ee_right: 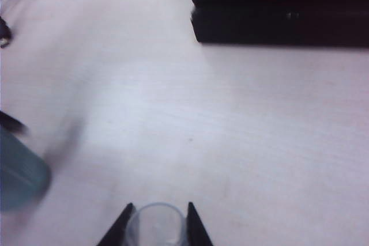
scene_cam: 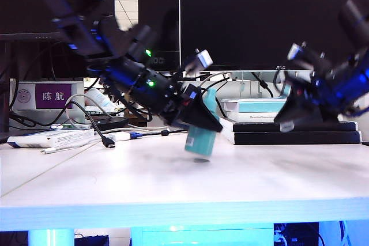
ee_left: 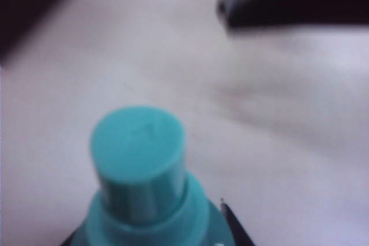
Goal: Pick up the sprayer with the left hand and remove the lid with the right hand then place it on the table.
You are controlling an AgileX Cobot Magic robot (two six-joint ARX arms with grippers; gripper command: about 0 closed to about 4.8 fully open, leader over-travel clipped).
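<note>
The teal sprayer (scene_cam: 200, 141) hangs tilted just over the table (scene_cam: 173, 188), above its own small shadow. My left gripper (scene_cam: 203, 124), on the green-lit arm, is opening around the bottle's upper body. The left wrist view shows the bare teal nozzle (ee_left: 138, 148) sticking out between my left gripper (ee_left: 153, 241) and its black fingertips (ee_left: 235, 227). The clear lid (ee_right: 157, 226) is off the nozzle and sits pinched in my right gripper (ee_right: 157, 223), low over the table. In the exterior view my right gripper (scene_cam: 288, 121) is at the right, apart from the sprayer (ee_right: 17, 177).
A stack of dark books (scene_cam: 294, 133) lies at the back right, close behind the right gripper (ee_right: 277, 21). A black USB cable (scene_cam: 106, 141), a white box (scene_cam: 49, 138) and a pen lie at the back left. Monitors stand behind.
</note>
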